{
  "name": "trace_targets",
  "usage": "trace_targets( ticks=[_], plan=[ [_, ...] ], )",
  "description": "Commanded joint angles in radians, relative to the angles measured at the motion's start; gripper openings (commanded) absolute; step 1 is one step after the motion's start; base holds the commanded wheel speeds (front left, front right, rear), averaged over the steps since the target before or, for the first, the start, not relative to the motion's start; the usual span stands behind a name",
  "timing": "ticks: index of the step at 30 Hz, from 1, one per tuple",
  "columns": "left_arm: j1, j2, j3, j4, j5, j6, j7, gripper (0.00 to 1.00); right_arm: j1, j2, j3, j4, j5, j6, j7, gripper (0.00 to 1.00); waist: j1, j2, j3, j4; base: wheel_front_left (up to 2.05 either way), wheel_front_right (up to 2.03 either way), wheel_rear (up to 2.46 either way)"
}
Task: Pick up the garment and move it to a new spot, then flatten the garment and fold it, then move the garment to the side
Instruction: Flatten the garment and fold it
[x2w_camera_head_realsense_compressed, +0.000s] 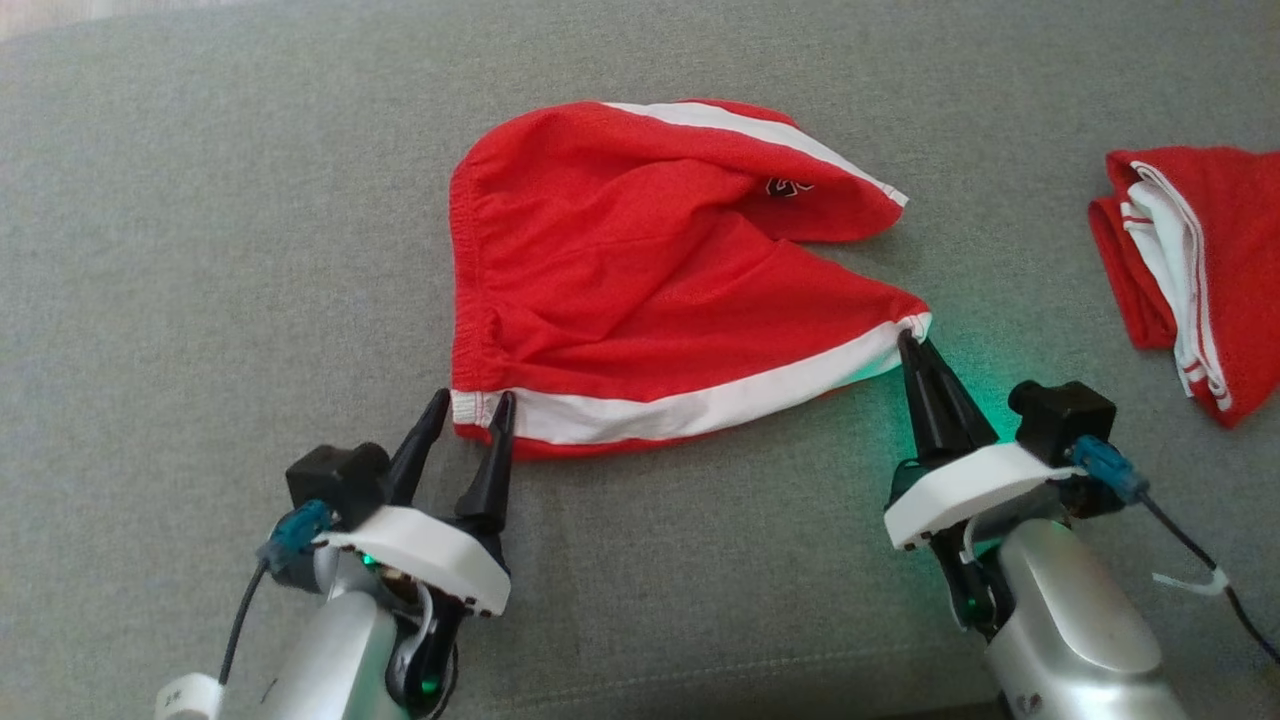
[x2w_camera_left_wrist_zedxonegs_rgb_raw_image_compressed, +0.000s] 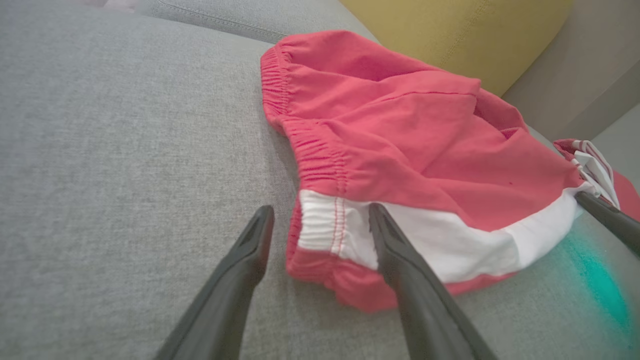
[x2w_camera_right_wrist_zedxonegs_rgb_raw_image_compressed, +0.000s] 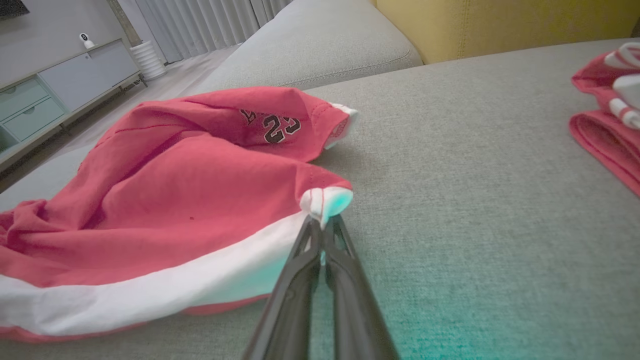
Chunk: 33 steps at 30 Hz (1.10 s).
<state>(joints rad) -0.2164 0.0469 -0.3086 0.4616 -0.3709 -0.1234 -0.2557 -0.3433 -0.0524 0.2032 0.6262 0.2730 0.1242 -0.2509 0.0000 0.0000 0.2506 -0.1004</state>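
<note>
Head view: red shorts lie rumpled and unfolded mid-surface on the grey sofa seat; flattening seems unfinished.
Left wrist view: left gripper spread wide around the waistband corner.
Right wrist view: right gripper pinches the hem corner.

- Grey fabric sofa seat: coarse weave, broad and flat.
- Folded red-and-white garment: lies on the seat at its right edge, white striped trim showing in the fold.
- Yellow backrest: behind the seat.
- Pale sideboard: has drawers and a small white device on top.
- White ribbed cylinder: on the floor beside the sideboard.
- Pale curtains: hanging behind the cylinder.
</note>
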Motion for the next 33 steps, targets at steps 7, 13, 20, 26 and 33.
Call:
trace_targets(
  ticks=[7,13,20,26,33],
  plan=[
    [-0.032,0.003,0.030,-0.016,0.006,-0.006,-0.006,0.00,-0.026,0.002,0.025,-0.023,0.009,0.007,-0.011,0.00,0.0000,0.0000,-0.006,-0.004,0.00,0.00,0.00],
    [-0.026,0.003,0.076,-0.113,0.023,-0.007,-0.006,0.00,-0.018,0.002,0.005,-0.073,0.026,0.007,-0.011,0.00,0.0000,0.0000,-0.068,0.003,0.00,0.00,0.00],
    [-0.095,0.072,0.107,-0.294,0.073,-0.007,-0.006,0.00,-0.067,0.000,0.025,-0.178,0.011,0.007,-0.011,0.00,0.0000,0.0000,-0.194,0.004,0.00,0.00,0.00],
    [-0.255,0.175,0.123,-0.353,0.054,-0.007,-0.005,0.00,-0.200,-0.051,0.046,-0.284,0.031,0.007,0.007,0.00,0.0000,0.0000,-0.239,0.005,0.00,0.00,0.00],
    [-0.512,0.235,0.111,-0.306,-0.005,-0.007,0.112,0.00,-0.427,-0.127,0.041,-0.366,0.024,0.007,0.098,0.00,0.0000,0.0000,-0.149,0.019,0.00,0.00,0.00]
  ],
)
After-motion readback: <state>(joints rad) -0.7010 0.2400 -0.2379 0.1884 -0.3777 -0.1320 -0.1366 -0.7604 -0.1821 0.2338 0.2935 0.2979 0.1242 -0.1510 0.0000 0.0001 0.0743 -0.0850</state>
